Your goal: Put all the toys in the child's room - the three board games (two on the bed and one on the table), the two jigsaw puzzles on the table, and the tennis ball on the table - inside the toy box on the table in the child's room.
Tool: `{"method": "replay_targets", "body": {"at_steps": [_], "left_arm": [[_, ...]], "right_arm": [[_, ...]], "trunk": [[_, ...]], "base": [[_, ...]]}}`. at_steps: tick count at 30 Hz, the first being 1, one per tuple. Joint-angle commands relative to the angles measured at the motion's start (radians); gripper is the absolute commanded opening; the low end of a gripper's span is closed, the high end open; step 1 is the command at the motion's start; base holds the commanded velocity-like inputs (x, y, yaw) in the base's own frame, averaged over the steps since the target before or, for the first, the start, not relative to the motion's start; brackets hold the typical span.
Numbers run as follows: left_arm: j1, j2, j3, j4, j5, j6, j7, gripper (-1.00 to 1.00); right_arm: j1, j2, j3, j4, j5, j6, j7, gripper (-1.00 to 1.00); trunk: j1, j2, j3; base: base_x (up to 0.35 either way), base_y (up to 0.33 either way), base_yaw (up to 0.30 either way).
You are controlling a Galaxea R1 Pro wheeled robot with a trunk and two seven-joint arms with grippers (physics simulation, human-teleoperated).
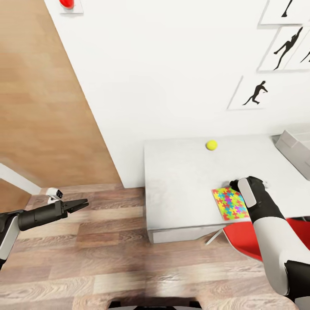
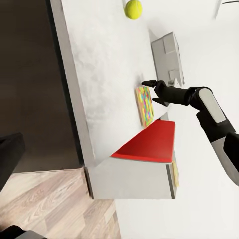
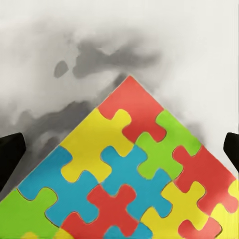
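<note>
The right claw (image 2: 149,83) hovers open over the jigsaw puzzle (image 1: 230,203), which lies flat at the table's (image 1: 181,189) near right edge. The pickup looks just begun; next it must descend and close on an edge. The left claw (image 1: 82,204) hangs open, empty, over the floor. The tennis ball (image 1: 211,145) sits farther back.

The table (image 1: 181,172) looks smooth and dull white, the floor (image 1: 107,262) is wood (with streaks) — the chair (image 1: 245,241) shiny red.
</note>
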Motion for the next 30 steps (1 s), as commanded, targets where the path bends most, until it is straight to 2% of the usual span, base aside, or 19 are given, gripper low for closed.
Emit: {"method": "replay_targets", "body": {"at_steps": [1,30], "left_arm": [[-0.001,0.000,0.000,0.000,0.003,0.008,-0.001,1.00],[-0.001,0.000,0.000,0.000,0.003,0.008,-0.001,1.00]], "right_arm": [[0.000,0.000,0.001,0.047,-0.031,-0.001,-0.008,1.00],[0.000,0.001,0.001,0.048,-0.032,-0.001,0.012,1.00]], "trunk": [[0.001,-0.001,-0.002],[0.001,-0.001,-0.002]], "base": [[-0.078,0.112,0.000],[-0.028,0.110,0.000]]}}
